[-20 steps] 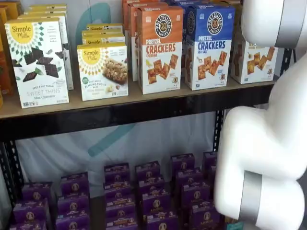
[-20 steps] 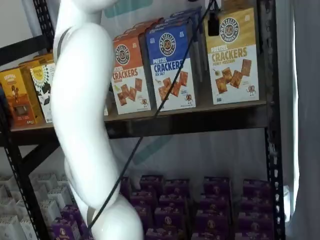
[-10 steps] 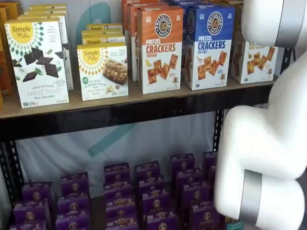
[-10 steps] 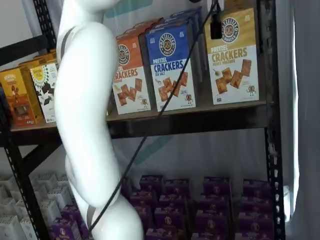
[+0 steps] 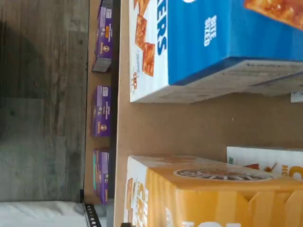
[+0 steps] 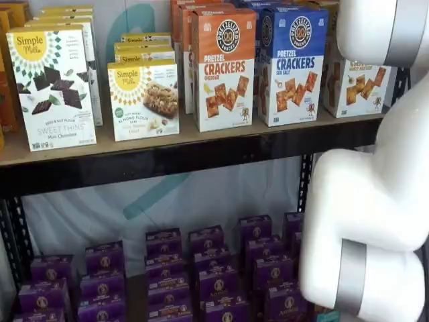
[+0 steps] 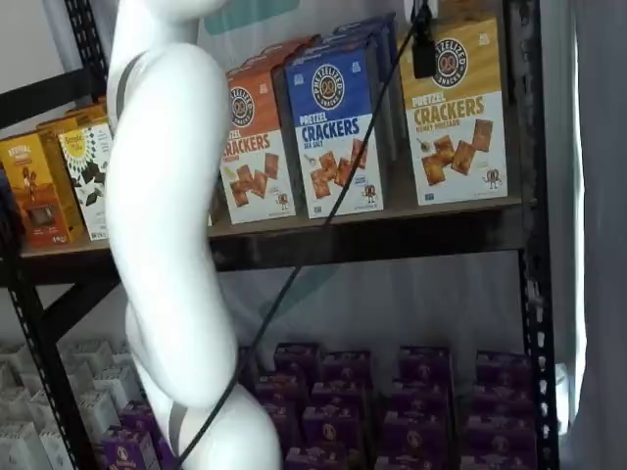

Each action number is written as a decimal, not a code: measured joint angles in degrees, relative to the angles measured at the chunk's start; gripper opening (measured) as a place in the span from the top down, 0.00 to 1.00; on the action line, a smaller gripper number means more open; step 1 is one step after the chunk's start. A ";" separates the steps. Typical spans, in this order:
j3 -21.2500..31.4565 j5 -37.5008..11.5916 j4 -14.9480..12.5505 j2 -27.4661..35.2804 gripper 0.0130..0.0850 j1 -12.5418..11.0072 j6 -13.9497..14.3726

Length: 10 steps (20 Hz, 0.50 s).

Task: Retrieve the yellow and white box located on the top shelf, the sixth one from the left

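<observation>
Wrist view shows the yellow and white box [image 5: 199,198] close; gripper [image 7: 423,49] spread wide, empty; I'd centre it squarely first.

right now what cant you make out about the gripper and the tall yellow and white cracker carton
- Gripper: in a shelf view only a black finger hangs from the top edge; no gap can be judged.
- Tall yellow and white cracker carton: the white arm hides its yellow upper part in a shelf view; the wrist view cuts it off.
- Contact between finger and carton: unclear.
</observation>
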 joint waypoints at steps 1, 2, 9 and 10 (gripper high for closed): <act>0.11 0.04 -0.35 -0.15 0.00 0.16 0.05; 0.19 0.11 -0.68 -0.26 0.00 0.32 0.11; 1.69 -0.11 -2.85 -1.51 0.00 1.34 0.40; 1.64 0.18 -3.03 -1.50 0.00 1.41 0.46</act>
